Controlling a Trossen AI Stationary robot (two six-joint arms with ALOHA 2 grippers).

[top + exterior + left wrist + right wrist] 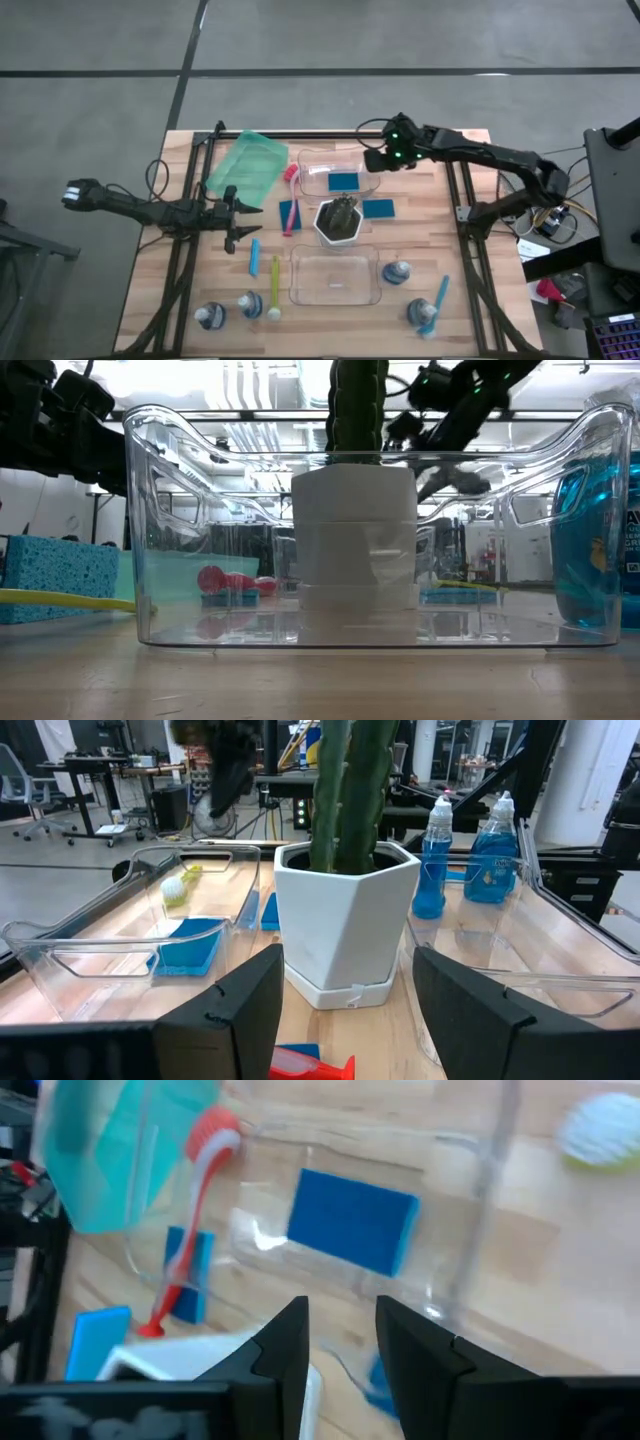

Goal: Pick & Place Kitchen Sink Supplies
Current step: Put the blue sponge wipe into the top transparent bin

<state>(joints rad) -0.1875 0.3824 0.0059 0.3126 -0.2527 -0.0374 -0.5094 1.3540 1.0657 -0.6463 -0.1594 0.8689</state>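
The right tool (381, 160) hangs open and empty above the far bin (305, 172), where a blue sponge (343, 182) lies. This placing looks finished. Next is another sponge (377, 208), beside the plant pot (340, 222). The left tool (240, 213) waits open.

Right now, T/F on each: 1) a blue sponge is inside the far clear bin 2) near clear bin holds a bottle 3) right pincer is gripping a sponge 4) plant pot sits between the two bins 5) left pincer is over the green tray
1) True: a blue sponge lies inside the far clear bin.
2) False: the near clear bin shows nothing inside; a bottle stands just outside it.
3) False: the right pincer hangs above that bin with nothing between its fingers.
4) True: the white plant pot sits between them.
5) False: the left pincer is off the green tray, nearer the front.
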